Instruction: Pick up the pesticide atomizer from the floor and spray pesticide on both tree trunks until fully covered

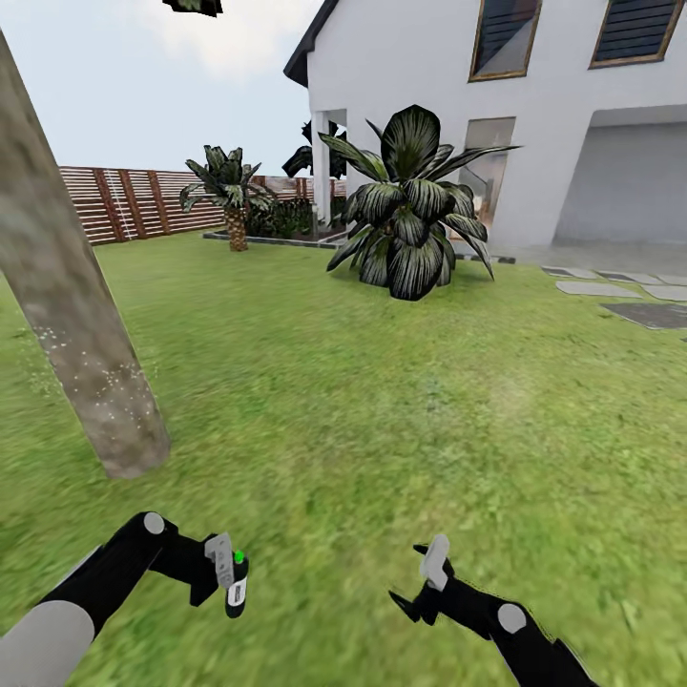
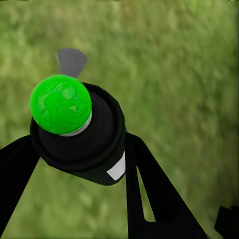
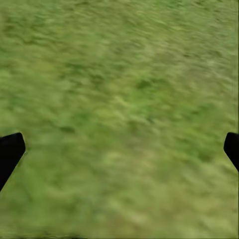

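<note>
A thick grey-beige tree trunk (image 1: 81, 324) leans up the left side of the head view. Fine white specks of pesticide (image 1: 107, 380) dot its lower part. My left gripper (image 1: 227, 574) is low at the left, to the right of the trunk's base and apart from it. It is shut on the pesticide atomizer (image 1: 237, 578), a black bottle with a green knob. In the left wrist view the atomizer (image 2: 84, 142) sits between the black fingers (image 2: 154, 194) over grass. My right gripper (image 1: 417, 578) hangs open over the lawn, and its fingertips (image 3: 10, 152) stand wide apart with nothing between them.
A green lawn (image 1: 382, 401) stretches ahead. A large dark-leaved plant (image 1: 410, 205) stands mid-distance before the white house (image 1: 410, 76). A short palm (image 1: 232, 191) and a brown slat fence (image 1: 124, 202) lie at the back left. Grey stepping stones (image 1: 620, 298) are at the right.
</note>
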